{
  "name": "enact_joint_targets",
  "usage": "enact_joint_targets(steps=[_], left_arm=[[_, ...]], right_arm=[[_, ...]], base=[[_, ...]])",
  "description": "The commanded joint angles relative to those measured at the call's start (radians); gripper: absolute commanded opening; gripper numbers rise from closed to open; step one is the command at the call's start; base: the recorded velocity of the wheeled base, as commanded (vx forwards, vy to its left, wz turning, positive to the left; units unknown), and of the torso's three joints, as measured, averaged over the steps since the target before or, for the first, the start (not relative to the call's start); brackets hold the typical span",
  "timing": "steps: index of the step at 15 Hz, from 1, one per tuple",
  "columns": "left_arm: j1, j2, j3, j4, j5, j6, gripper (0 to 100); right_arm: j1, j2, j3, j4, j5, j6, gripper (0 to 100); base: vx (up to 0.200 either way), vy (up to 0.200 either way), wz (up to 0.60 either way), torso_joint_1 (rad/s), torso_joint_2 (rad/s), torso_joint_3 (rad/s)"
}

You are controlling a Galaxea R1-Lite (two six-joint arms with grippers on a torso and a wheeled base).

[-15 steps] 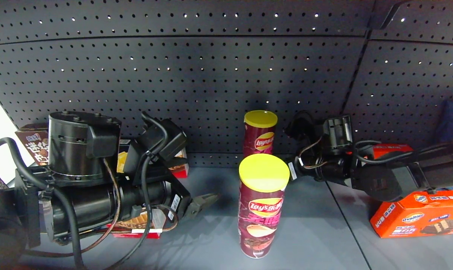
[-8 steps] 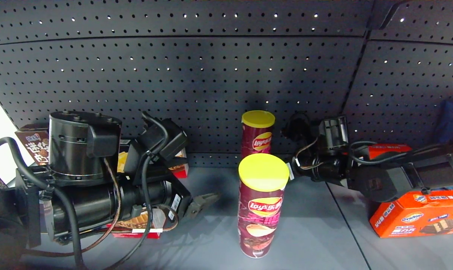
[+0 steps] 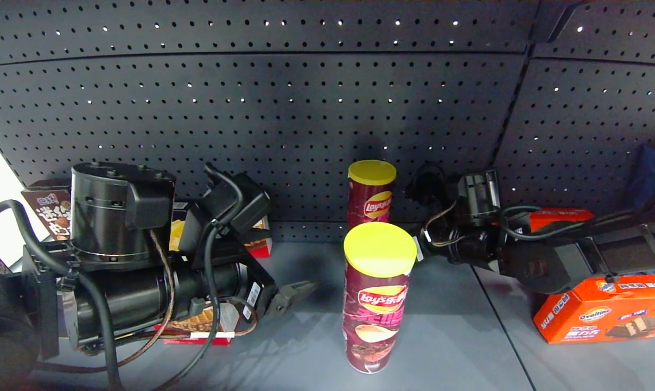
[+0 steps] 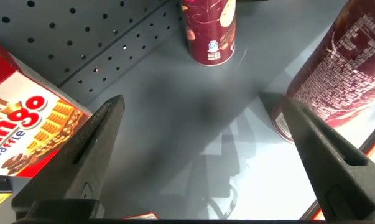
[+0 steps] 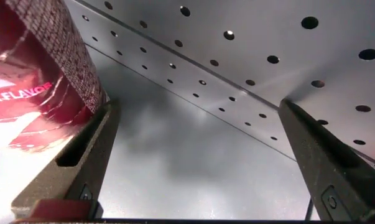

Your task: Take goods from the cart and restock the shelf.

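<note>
- Maroon rear can stands upright at the back of the shelf, near the pegboard, probably leaving room for a row in front.
- Right gripper: jaws spread, empty, just beside that can.
- Left gripper: jaws spread, empty, near the front can.

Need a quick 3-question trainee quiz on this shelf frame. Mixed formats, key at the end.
1. True or false: the left gripper is shut on the front chip can.
2. The orange box lies on which side of the front chip can? A) robot's left B) robot's right C) on top of it
3. Which gripper is beside the rear chip can?

Key: 1 false, it is open and empty. 2 B. 3 the right gripper.
</note>
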Motion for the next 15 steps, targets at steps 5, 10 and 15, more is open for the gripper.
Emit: enact_joint_targets(steps=[5, 10, 15], left_arm=[[-0.002, 0.0, 0.001, 0.0, 0.0, 0.0, 100], [-0.011, 0.0, 0.001, 0.0, 0.0, 0.001, 100], [-0.006, 0.0, -0.001, 0.003, 0.008, 0.001, 100]], right_arm=[[-0.001, -0.163, 0.162, 0.003, 0.005, 0.008, 100], [-0.035, -0.363, 0.357, 0.004, 0.014, 0.006, 100], [-0.037, -0.435, 0.412, 0.004, 0.026, 0.008, 100]], base=[[0.0, 0.0, 0.0, 0.0, 0.0, 0.0], [0.0, 0.0, 0.0, 0.0, 0.0, 0.0], [0.0, 0.0, 0.0, 0.0, 0.0, 0.0]])
